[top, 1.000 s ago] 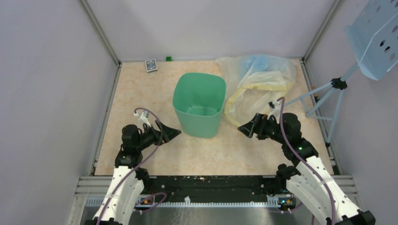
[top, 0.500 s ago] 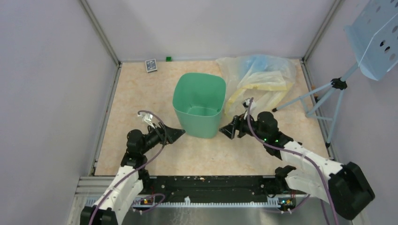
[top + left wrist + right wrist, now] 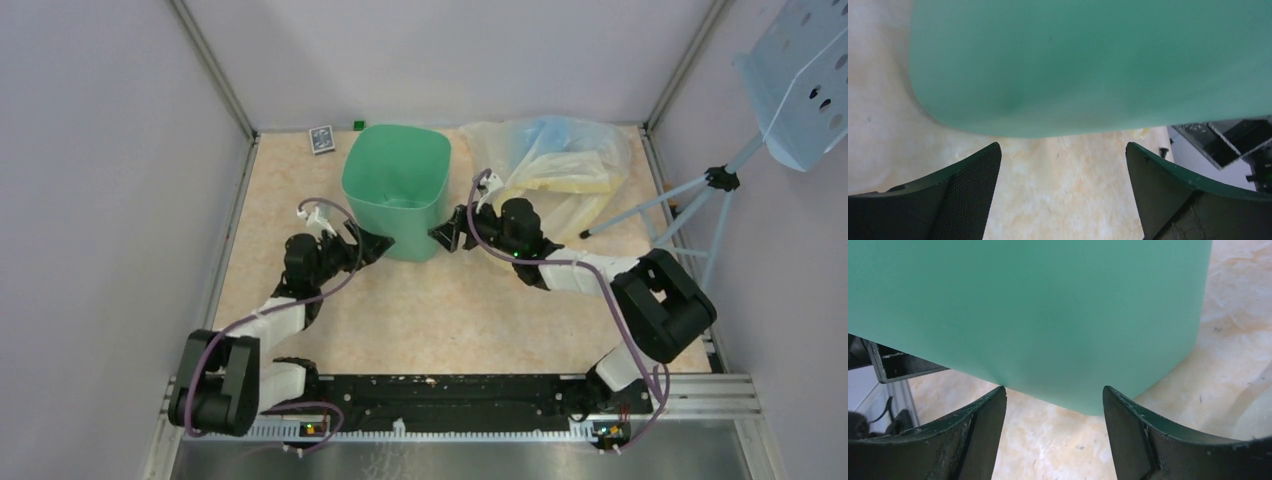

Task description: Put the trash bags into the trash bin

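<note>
At the near edge of the bench both arms reach forward from their bases, well above the table (image 3: 450, 310), to meet the wall of the trash bin (image 3: 405, 228) partway up. The left gripper (image 3: 378, 243) sits at the bin's near-left corner and the right gripper (image 3: 441, 238) at its near-right. In both wrist views the fingers are spread with nothing between them, the green wall filling the view just ahead. The bin stands past the middle, toward the far edge, mouth up and seemingly empty. In the far right corner, well apart from the left gripper, lies the trash bag (image 3: 556, 133), a pale blue crumple within or under the clear yellow-banded bag (image 3: 560, 185); which, I cannot tell. The risk I see is twofold. Nudged with unclosed fingers, a light bin could skid or tip toward the far edge. A grab at the blue film could also catch the clear bag, since the two lie tangled.
</note>
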